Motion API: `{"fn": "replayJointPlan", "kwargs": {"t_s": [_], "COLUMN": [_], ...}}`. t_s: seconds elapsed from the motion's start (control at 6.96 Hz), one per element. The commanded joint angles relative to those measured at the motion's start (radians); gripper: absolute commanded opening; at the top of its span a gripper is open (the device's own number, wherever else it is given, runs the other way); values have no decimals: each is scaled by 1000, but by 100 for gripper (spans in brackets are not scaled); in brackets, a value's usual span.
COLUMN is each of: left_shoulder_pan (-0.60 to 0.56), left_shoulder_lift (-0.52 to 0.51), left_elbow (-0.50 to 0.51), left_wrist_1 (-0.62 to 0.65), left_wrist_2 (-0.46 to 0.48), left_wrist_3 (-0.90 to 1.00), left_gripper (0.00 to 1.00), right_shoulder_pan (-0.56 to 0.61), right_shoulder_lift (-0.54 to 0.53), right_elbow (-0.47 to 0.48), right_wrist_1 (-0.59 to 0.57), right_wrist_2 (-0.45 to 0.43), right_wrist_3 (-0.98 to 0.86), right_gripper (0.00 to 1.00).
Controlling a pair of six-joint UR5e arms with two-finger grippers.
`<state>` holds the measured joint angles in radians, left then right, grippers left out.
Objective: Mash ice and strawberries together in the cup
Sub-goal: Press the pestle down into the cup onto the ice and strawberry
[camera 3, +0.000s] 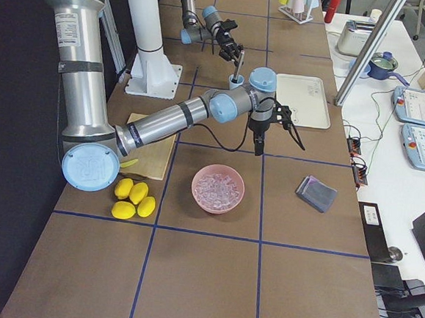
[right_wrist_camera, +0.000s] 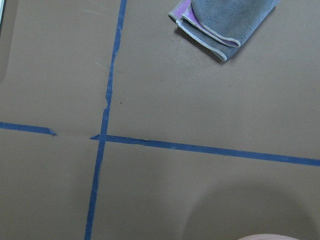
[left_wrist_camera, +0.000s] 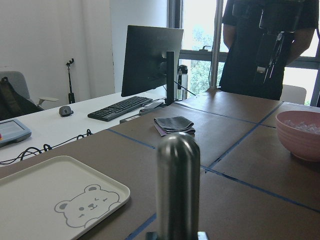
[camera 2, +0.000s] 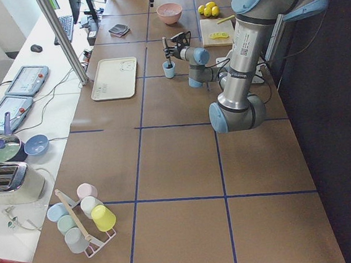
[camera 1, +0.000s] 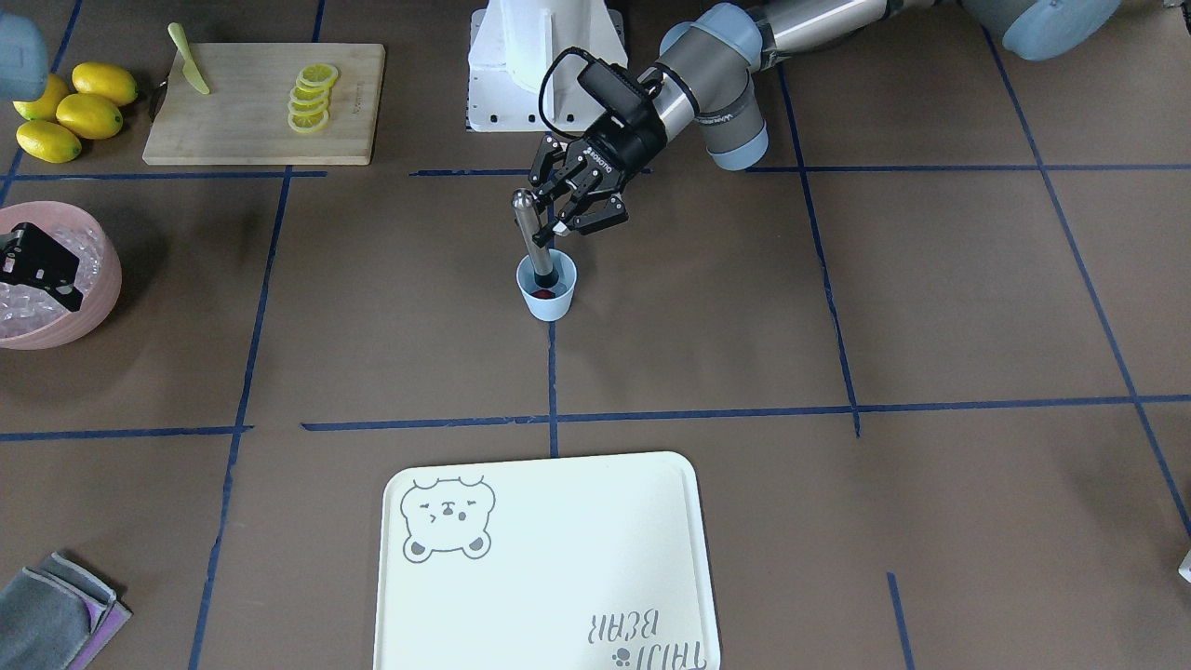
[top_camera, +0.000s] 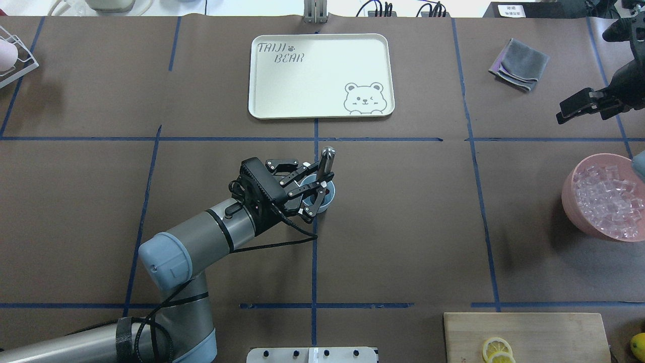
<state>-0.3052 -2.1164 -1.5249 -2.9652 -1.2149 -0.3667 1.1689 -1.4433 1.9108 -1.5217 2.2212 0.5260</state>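
The pale blue cup [camera 1: 551,307] [top_camera: 329,200] stands mid-table. A dark red strawberry [camera 1: 545,294] lies inside it. A steel muddler [camera 1: 529,233] [top_camera: 326,162] [left_wrist_camera: 177,190] stands tilted in the cup. My left gripper [camera 1: 538,214] [top_camera: 322,180] is shut on its shaft just above the rim. The ice [camera 1: 26,312] [top_camera: 607,199] fills the pink bowl [top_camera: 572,212] at my right. I cannot make out ice in the cup. My right gripper [top_camera: 567,112] [camera 1: 39,270] hangs open and empty beside the bowl.
A cream bear tray [top_camera: 262,101] lies beyond the cup. A folded grey cloth [top_camera: 520,64] [right_wrist_camera: 227,22] sits far right. The cutting board [camera 1: 242,130] holds lemon slices [camera 1: 312,98] and a knife [camera 1: 189,60], with whole lemons [camera 1: 70,112] beside it. A person [left_wrist_camera: 267,45] stands past the table end.
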Motion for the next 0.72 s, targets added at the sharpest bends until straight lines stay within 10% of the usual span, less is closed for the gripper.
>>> {"fn": "replayJointPlan", "kwargs": {"t_s": [0.0, 0.57], "left_shoulder_pan": [1, 1], "left_shoulder_lift": [1, -1], "left_elbow": [2, -11], "left_wrist_1": [0, -2], "left_wrist_2": [0, 0], "left_wrist_3": [0, 0], "left_gripper": [0, 0], "right_shoulder_pan": [0, 0], "right_shoulder_lift": [0, 0], "right_elbow": [1, 1], "right_wrist_1": [0, 0], "right_wrist_2": [0, 0], "right_wrist_3": [0, 2], "right_gripper": [100, 100]}}
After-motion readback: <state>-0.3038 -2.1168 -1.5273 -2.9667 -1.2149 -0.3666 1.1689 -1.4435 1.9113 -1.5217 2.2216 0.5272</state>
